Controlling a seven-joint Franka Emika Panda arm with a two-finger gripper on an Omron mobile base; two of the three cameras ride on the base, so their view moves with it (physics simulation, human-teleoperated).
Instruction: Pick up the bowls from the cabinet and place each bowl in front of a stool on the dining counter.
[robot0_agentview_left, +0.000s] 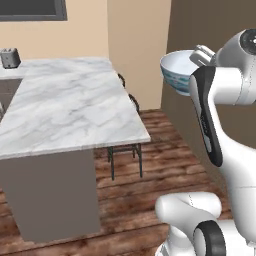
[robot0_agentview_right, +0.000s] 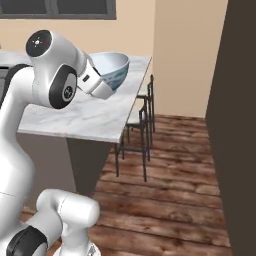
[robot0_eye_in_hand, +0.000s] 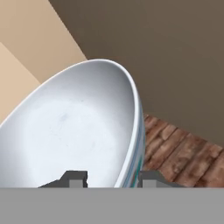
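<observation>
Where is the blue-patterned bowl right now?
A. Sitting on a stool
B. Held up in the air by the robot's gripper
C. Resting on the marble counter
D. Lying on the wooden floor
B: the gripper pinches the bowl by its rim, one fingertip inside and one outside, and it hangs tilted beside the dining counter, touching nothing else.

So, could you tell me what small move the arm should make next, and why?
Probably carry the bowl over the dining counter, toward the stool side: the gripper grips its rim, holding it tilted in the air, off the marble.
</observation>
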